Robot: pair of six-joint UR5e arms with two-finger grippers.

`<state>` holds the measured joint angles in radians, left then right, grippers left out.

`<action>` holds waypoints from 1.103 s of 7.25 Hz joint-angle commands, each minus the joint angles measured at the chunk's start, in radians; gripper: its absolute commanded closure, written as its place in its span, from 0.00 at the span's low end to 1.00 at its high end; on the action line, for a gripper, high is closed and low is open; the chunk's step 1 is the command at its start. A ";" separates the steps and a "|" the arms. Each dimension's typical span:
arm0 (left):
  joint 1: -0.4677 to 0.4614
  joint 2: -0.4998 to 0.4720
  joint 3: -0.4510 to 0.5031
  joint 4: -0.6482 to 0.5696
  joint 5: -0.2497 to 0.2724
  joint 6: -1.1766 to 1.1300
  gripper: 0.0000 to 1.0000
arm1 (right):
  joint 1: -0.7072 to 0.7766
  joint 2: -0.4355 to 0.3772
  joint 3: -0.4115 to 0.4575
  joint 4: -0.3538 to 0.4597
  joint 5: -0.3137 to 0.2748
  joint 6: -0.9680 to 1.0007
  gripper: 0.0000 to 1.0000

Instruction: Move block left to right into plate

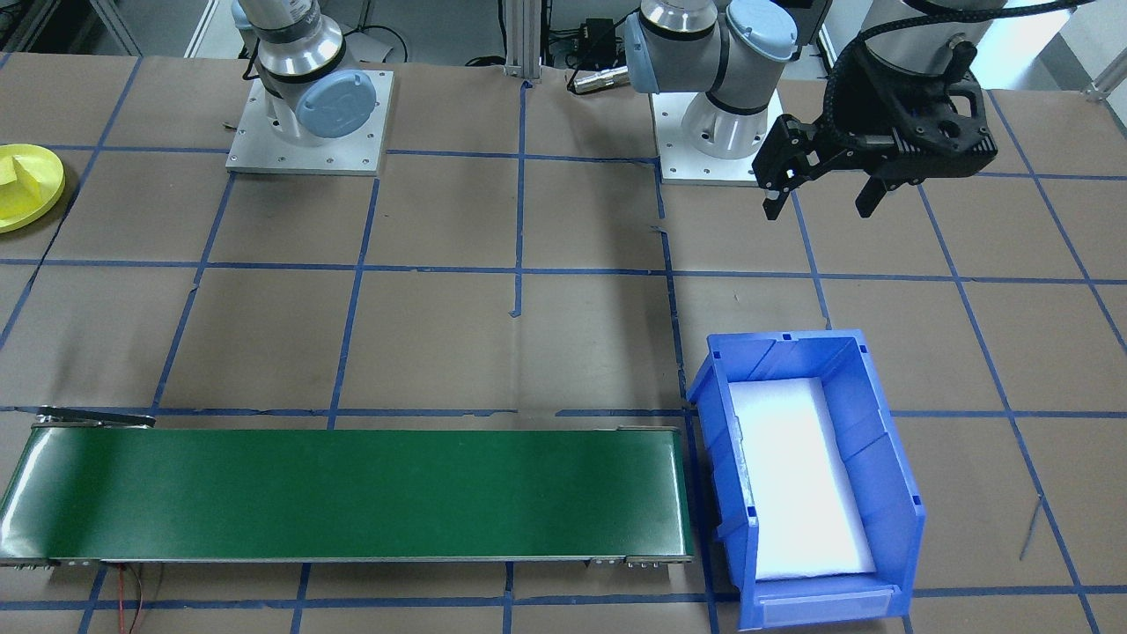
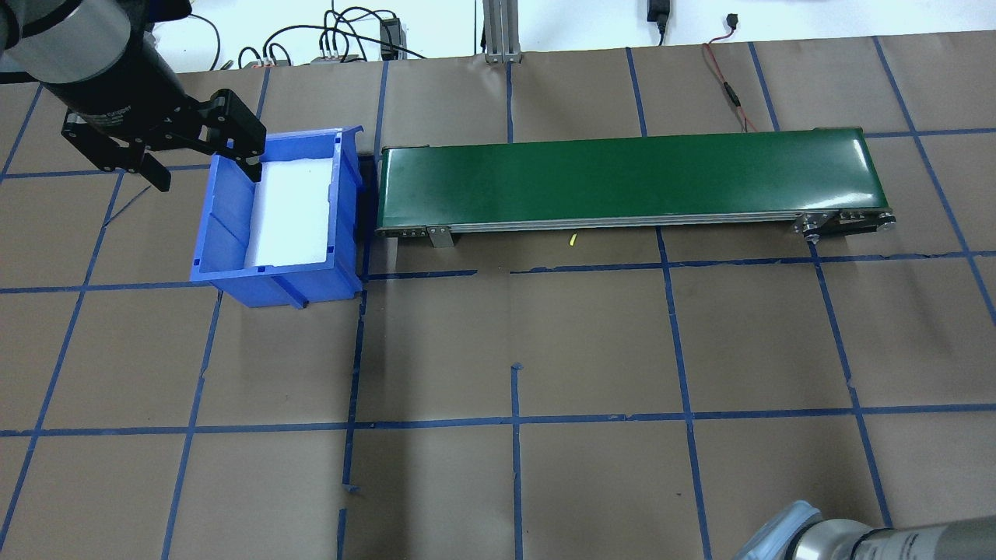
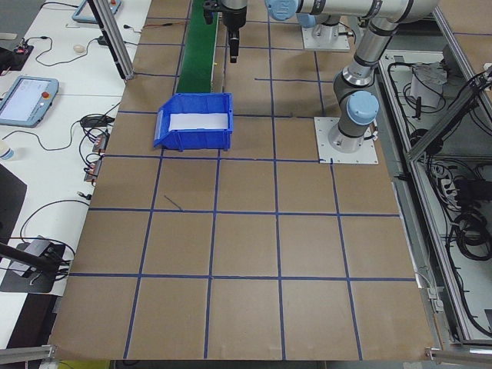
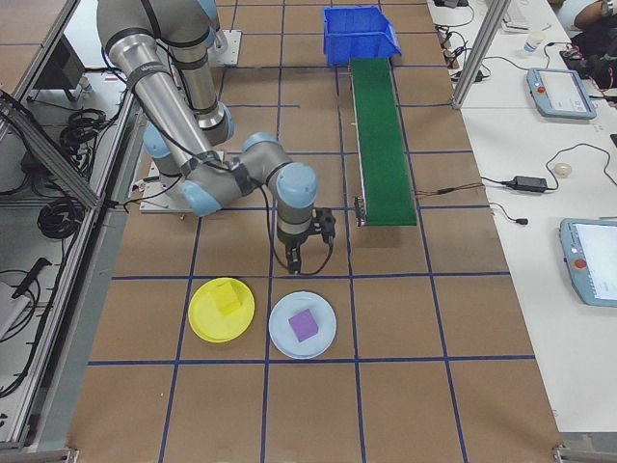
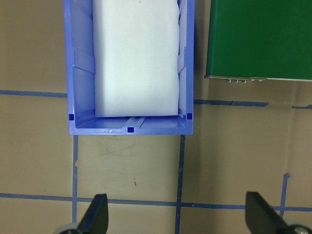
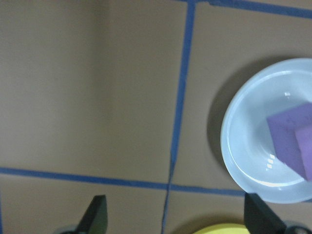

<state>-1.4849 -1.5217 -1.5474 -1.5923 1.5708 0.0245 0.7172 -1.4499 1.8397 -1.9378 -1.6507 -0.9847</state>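
A yellow plate (image 4: 221, 311) at the table's right end holds a yellow block (image 4: 228, 298); it also shows in the front view as plate (image 1: 26, 187) with block (image 1: 19, 174). Beside it a pale blue plate (image 4: 302, 326) holds a purple block (image 4: 303, 325); the right wrist view shows this plate (image 6: 243, 146) and block (image 6: 291, 141). My right gripper (image 4: 308, 253) hangs open and empty just above and behind the two plates. My left gripper (image 1: 822, 204) hovers open and empty near the blue bin (image 1: 806, 475), fingertips (image 5: 99, 210) wide apart.
A green conveyor belt (image 2: 630, 179) runs along the table's far side from the blue bin (image 2: 276, 214), which has a white pad inside. The arm bases (image 1: 308, 114) stand at the robot's edge. Cables and tablets lie on side benches (image 4: 569, 96).
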 commanded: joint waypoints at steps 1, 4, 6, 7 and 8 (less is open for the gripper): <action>0.000 0.000 0.001 0.000 0.000 0.000 0.00 | 0.248 -0.067 -0.027 0.131 0.002 0.297 0.01; 0.000 0.000 0.001 0.000 0.000 0.000 0.00 | 0.586 -0.147 -0.271 0.480 0.031 0.764 0.01; 0.000 0.000 0.003 0.000 0.000 0.000 0.00 | 0.706 -0.136 -0.366 0.577 0.135 0.956 0.00; 0.000 0.000 0.003 0.000 0.000 0.000 0.00 | 0.785 -0.135 -0.359 0.570 0.125 1.016 0.00; 0.000 0.000 0.003 0.000 0.000 0.000 0.00 | 0.844 -0.123 -0.340 0.539 0.126 1.096 0.00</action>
<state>-1.4850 -1.5217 -1.5450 -1.5923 1.5707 0.0246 1.4780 -1.5831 1.4888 -1.3801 -1.5305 0.0115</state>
